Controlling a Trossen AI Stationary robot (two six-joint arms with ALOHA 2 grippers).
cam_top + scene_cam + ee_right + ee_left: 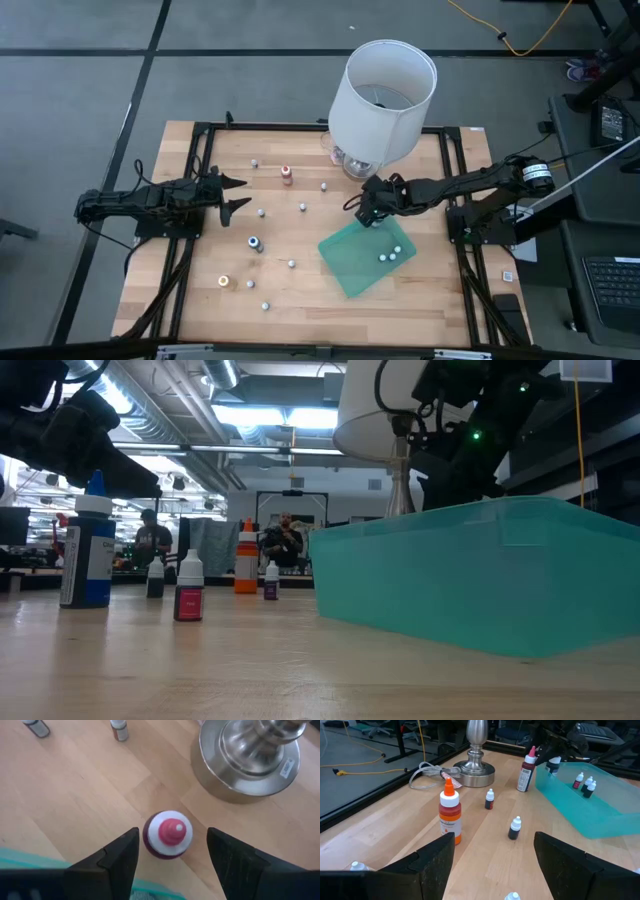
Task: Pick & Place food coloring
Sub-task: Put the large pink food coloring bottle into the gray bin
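right gripper [170,857] | fingers spread, astride pink-capped bottle [168,840], not yet touching, beside lamp base [250,755] and green tray [365,256] | left gripper [238,193] | fingers spread, holding nothing; orange bottle [450,817] ahead

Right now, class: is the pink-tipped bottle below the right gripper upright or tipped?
Upright. The pink-tipped, dark-bodied bottle shows its cap from straight above, between the open right gripper fingers; the left wrist view shows it standing on the wooden table.

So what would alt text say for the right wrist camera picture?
Seen from above, the open right gripper hangs over a small pink-topped bottle standing on the wooden table, between its fingers. The lamp base stands beside it.
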